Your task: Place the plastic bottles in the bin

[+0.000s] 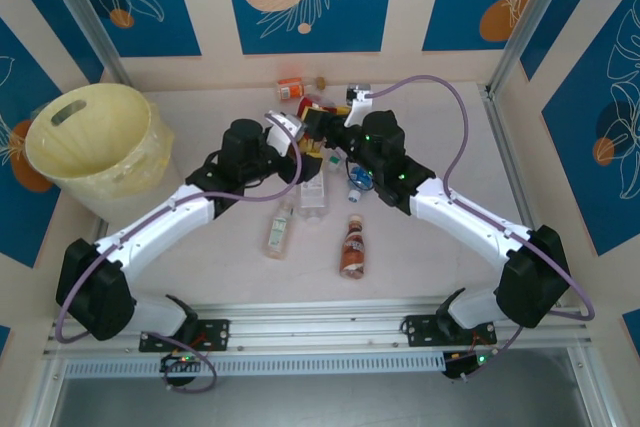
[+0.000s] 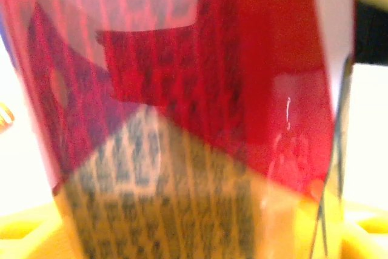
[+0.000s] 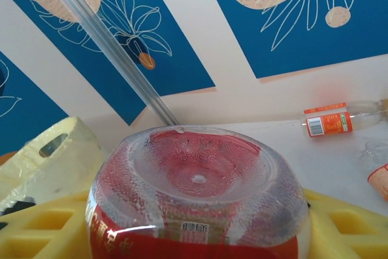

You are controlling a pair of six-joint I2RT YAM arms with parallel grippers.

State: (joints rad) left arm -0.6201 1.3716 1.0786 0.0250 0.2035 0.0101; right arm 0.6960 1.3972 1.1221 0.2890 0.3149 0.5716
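Yellow-padded right pincer [image 3: 197, 244] clamps red-labelled bottle [image 3: 197, 168] snugly.

Bright, even overhead light, faint soft shadows, red-labelled bottle [image 2: 200, 89] badly blurred at left wrist, whites blown out

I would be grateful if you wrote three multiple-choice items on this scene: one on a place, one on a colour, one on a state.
1. Where does the bin stand in the top view?
A) far left of the table
B) far right
C) between the arm bases

2. What colour is the label on the bottle nearest the right wrist camera?
A) blue
B) red
C) green

3. How is the brown bottle placed?
A) upright
B) lying on its side
C) inside the bin

Answers:
1 A, it sits at the table's far left corner.
2 B, red shows below its clear base.
3 B, it lies flat on the table.
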